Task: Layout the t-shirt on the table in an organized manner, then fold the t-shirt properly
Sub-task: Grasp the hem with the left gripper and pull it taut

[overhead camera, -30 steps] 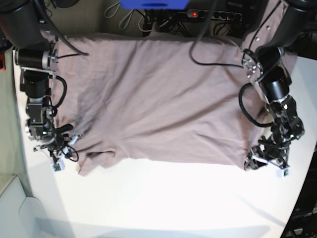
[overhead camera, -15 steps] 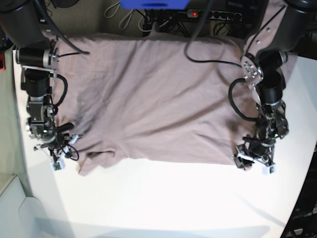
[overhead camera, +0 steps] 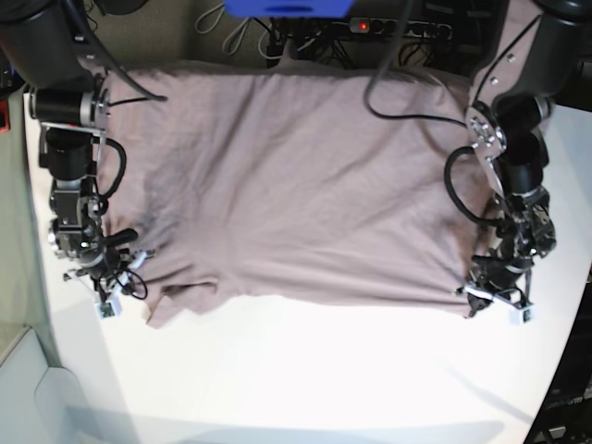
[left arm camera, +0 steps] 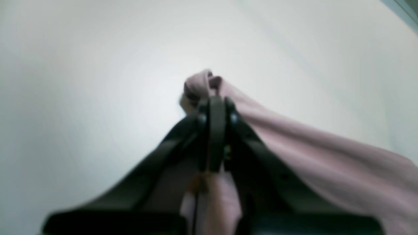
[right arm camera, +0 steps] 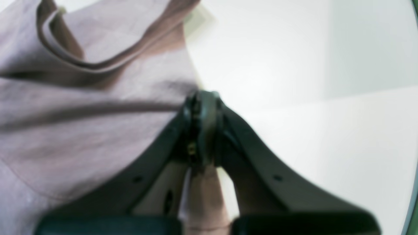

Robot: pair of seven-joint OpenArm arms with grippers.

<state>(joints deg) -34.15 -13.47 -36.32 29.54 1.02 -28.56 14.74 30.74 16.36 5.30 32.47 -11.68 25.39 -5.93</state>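
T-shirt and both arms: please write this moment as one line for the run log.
t-shirt: spread flat on table | left tool: shut on shirt corner | right tool: shut on shirt edge | stage: laying out, no fold yet

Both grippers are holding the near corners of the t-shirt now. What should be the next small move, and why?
Probably pull both corners gently apart and toward the near table edge. The left gripper and right gripper are each shut on a near corner of the t-shirt, yet the hem by the right gripper is still bunched and wrinkled, so the cloth is not flat enough to fold.
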